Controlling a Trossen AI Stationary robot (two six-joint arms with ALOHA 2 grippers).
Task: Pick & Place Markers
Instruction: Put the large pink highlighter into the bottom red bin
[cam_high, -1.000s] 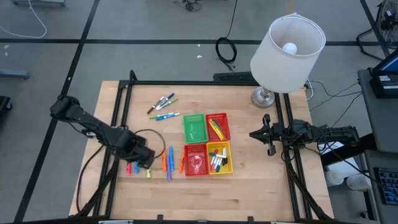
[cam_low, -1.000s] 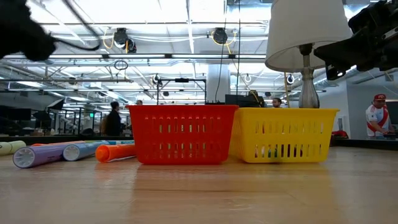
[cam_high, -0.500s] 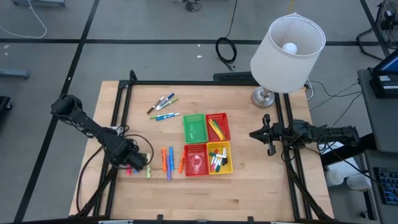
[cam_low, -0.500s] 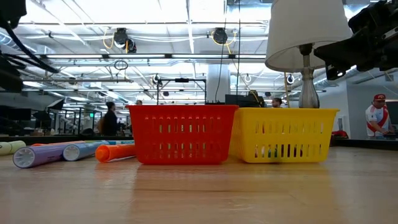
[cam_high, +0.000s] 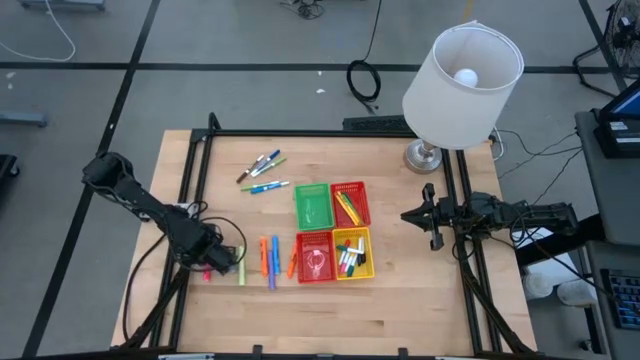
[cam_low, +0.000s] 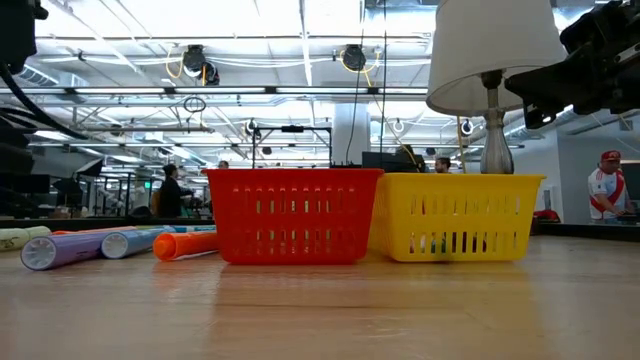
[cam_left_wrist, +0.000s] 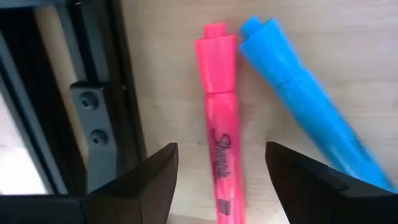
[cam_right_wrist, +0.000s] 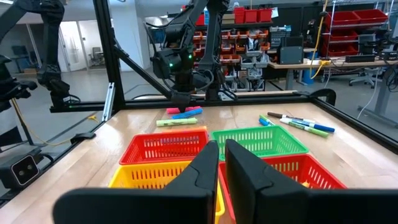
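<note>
Leftward since earlier, left gripper (cam_left_wrist: 217, 168) (fingers wide) straddles pink marker (cam_left_wrist: 221, 124).

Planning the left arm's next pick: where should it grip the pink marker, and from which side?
Grip the pink marker mid-barrel, from straight above. It lies flat between the open left gripper fingers, with the blue marker close beside its cap end, so stay on the barrel.

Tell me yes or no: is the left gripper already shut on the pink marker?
No: the left gripper is open, its fingers apart either side of the pink marker on the table.
</note>
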